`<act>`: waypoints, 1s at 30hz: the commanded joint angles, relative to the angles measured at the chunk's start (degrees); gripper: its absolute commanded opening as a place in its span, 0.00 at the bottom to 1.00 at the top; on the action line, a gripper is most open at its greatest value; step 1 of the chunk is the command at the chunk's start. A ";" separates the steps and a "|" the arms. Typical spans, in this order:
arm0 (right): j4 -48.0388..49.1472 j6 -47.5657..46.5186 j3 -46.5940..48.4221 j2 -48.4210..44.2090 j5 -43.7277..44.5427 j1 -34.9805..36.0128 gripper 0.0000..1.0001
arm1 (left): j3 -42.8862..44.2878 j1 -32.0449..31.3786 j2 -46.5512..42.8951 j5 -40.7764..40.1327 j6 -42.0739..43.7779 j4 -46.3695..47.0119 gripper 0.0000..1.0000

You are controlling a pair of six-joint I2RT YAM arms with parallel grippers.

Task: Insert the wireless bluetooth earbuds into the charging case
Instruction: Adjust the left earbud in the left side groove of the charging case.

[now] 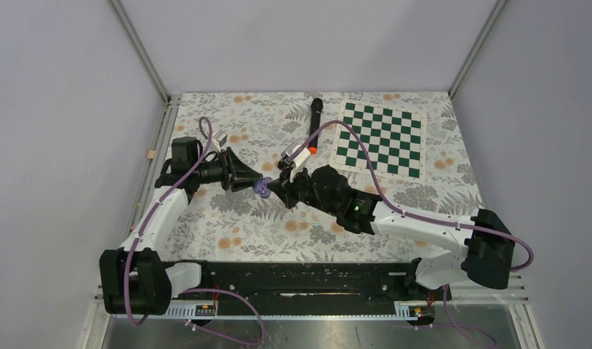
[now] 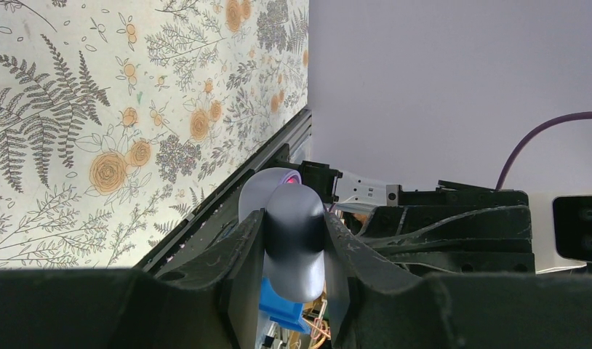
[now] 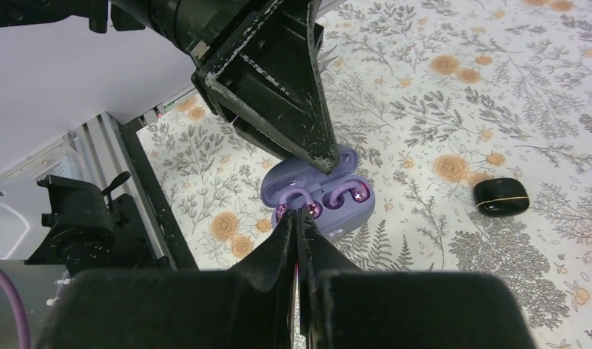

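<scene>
Seating step: left gripper [image 1: 254, 179] clamped on the open purple case [image 3: 318, 190], right gripper [image 3: 302, 218] pinched shut with its tips at the near earbud [image 3: 297, 206] in the case, second earbud [image 3: 349, 193] beside it; next, probably press each home gently, without knocking the case loose.

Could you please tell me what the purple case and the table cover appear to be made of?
The case is likely moulded plastic with a smooth satin lavender finish: soft highlights follow its rounded shell. The table cover is probably printed fabric or vinyl, matte: the floral print lies flat without glare, but the look does not settle which of the two it is.
</scene>
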 commanded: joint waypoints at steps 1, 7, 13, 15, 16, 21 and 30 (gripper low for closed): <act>0.33 1.24 3.03 1.52 -3.26 0.19 0.00 | 2.48 0.03 -1.38 1.40 -0.26 1.35 0.00; 0.33 1.78 4.31 3.27 -4.64 0.28 0.00 | 2.47 0.04 -1.08 1.43 -0.01 1.13 0.00; -0.18 1.65 4.70 3.67 -4.60 0.41 0.00 | 2.49 0.04 -0.97 1.48 0.00 1.16 0.00; -0.56 1.60 4.62 4.09 -4.78 0.41 0.00 | 2.48 0.03 -1.01 1.57 0.00 1.11 0.00; -0.75 1.55 4.49 4.35 -4.79 0.38 0.00 | 2.47 0.05 -1.04 1.58 0.00 1.08 0.00; -1.11 1.96 2.52 5.41 -4.22 0.37 0.00 | 2.52 0.05 -1.11 1.57 0.00 1.11 0.00; -0.81 2.44 -1.84 2.29 -2.00 0.37 0.00 | 2.72 0.00 -0.82 1.51 -0.08 1.16 0.00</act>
